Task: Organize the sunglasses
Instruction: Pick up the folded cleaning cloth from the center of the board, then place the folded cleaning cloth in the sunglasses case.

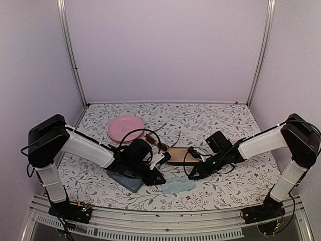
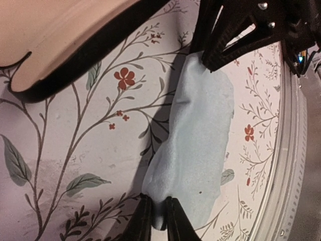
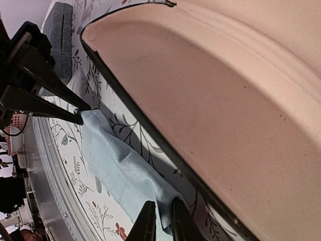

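The left gripper (image 2: 156,221) and the right gripper (image 3: 161,223) each pinch, jaws narrow, an opposite end of the pale blue cloth (image 2: 198,140) lying just in front of the open case (image 3: 210,100). The reddish-brown sunglasses (image 1: 160,146) lie just to the back-left of that case. The step in hand seems to be handling the cloth, and next both ends should probably rise evenly, clear of the case's rim.

We find 1 cloth (image 1: 178,186) at the front of the table (image 1: 210,120), its ends pinched by the left gripper (image 2: 159,223) and the right gripper (image 3: 161,223). Behind it lies the open case (image 1: 179,154), with the sunglasses (image 1: 160,146) at that case's left, the plate (image 1: 125,127) farther back-left, and 1 flat case (image 1: 125,181) left of the cloth.
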`<move>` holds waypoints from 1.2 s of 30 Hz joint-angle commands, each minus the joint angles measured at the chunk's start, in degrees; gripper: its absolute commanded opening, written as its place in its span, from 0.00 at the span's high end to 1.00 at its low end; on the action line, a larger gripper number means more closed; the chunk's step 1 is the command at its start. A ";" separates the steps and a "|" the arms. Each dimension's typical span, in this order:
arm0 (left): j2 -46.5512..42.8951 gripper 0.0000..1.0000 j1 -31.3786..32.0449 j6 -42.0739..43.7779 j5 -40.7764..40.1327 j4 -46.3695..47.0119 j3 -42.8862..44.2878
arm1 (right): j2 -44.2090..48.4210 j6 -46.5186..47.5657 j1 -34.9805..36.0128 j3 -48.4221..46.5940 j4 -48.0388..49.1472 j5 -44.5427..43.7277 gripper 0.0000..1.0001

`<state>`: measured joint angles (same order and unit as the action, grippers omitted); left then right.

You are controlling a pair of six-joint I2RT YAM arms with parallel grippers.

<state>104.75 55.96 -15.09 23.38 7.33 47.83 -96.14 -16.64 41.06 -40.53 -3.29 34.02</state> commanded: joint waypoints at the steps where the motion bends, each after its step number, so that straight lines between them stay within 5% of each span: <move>1: 0.54 0.90 0.09 0.03 0.74 0.40 -0.37 | -0.28 0.30 -0.28 0.53 1.74 1.06 0.87; 10: -0.08 1.00 0.09 -0.71 0.42 0.46 0.31 | 1.77 0.47 -0.27 1.06 1.33 0.48 1.00; 36: 1.16 1.00 -2.71 2.75 -1.34 -6.80 14.16 | 12.22 2.79 -4.93 -2.02 -9.67 -8.37 1.00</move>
<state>104.55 54.85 -14.74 22.50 3.79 58.70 -86.50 -15.20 37.80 -40.14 -10.61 27.49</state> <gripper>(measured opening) 0.007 0.013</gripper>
